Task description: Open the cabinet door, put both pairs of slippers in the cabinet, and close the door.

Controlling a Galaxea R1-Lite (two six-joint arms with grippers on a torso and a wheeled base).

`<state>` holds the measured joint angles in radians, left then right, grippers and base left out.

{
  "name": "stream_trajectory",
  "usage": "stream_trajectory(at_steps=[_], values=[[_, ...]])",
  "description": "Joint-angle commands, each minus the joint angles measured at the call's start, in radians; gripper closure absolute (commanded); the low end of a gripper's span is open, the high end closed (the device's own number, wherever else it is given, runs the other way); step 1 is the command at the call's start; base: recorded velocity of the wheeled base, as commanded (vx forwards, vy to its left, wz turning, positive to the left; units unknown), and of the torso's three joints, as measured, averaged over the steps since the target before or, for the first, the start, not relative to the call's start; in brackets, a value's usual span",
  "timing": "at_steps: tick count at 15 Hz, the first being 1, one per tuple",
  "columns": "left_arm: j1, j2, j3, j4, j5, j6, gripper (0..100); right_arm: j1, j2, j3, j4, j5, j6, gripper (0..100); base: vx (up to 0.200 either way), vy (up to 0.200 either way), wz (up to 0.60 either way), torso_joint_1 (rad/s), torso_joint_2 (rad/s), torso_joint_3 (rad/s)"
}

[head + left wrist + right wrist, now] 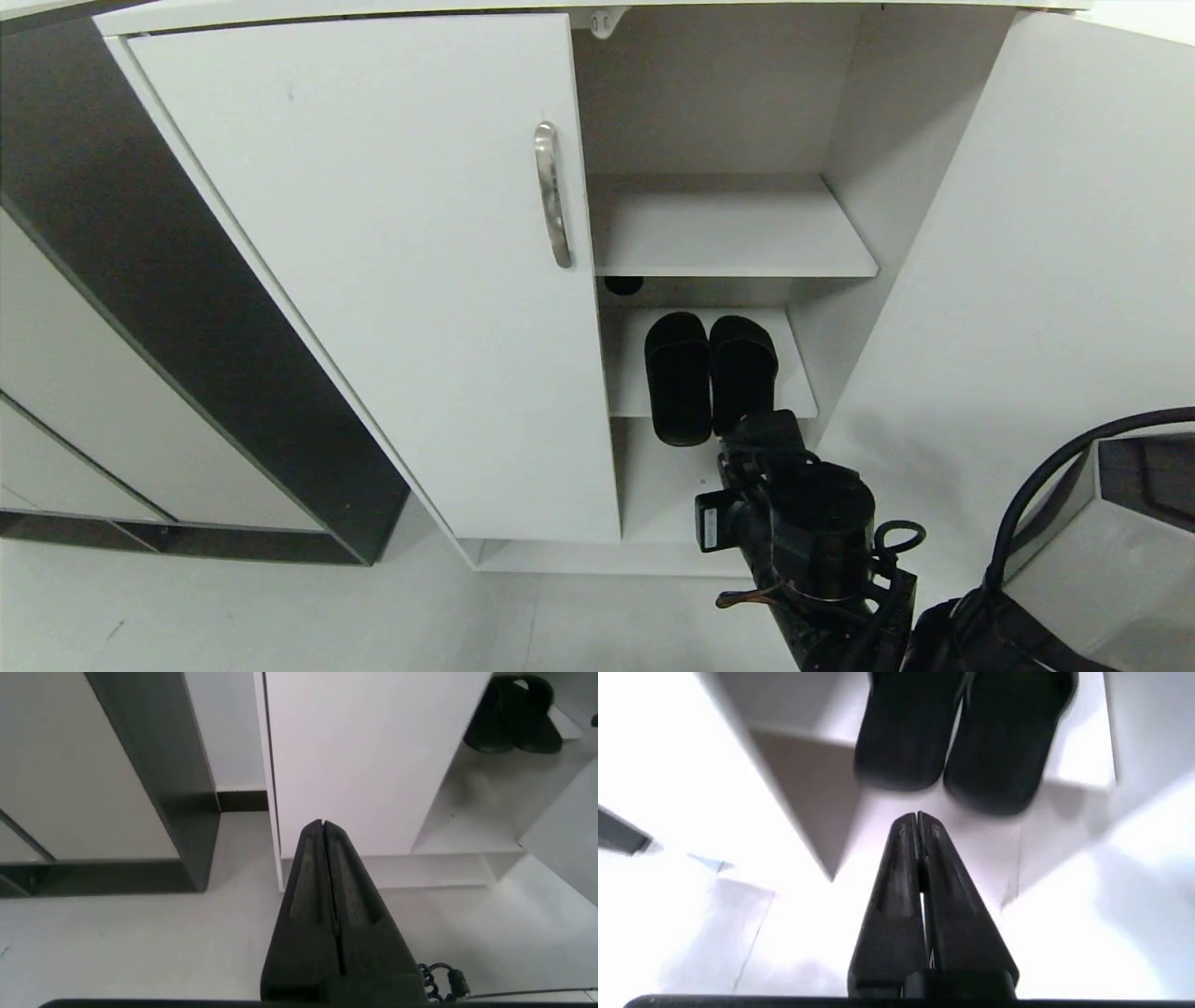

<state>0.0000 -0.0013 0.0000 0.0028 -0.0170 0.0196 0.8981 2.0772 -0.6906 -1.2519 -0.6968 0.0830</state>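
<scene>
One pair of black slippers [709, 373] [957, 728] lies side by side on the cabinet's lower shelf [798, 387], heels hanging over its front edge. The white cabinet's left door [392, 280] with a metal handle [553, 196] is closed; its right door [1046, 280] stands swung open. My right gripper [761, 427] [918, 821] is shut and empty, just in front of and below the slippers' heels, not touching them. My left gripper [322, 826] is shut and empty over the floor in front of the closed door; the slippers [514, 714] show far off.
The upper shelf [728, 233] is bare, and so is the cabinet floor [653, 485]. A small dark round thing [624, 285] sits at the back under the upper shelf. A dark panel [187, 327] stands left of the cabinet. A grey box [1111, 551] is at the right.
</scene>
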Motion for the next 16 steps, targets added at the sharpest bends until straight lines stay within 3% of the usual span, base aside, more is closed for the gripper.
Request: stream_trajectory(at_steps=[1,11,16], values=[[0.0,0.001,0.0,0.0,0.0,0.0,100,0.001,0.0,0.0,0.0,0.0,0.0,100,0.0,0.0,0.0,0.0,0.0,0.0],[0.0,0.001,0.0,0.0,0.0,0.0,100,0.007,-0.011,0.013,-0.009,-0.001,0.0,100,0.0,0.0,0.0,0.0,0.0,0.0],[0.0,0.001,0.0,0.0,0.0,0.0,100,0.007,-0.009,0.014,-0.009,-0.001,0.0,100,0.0,0.0,0.0,0.001,0.0,0.169]])
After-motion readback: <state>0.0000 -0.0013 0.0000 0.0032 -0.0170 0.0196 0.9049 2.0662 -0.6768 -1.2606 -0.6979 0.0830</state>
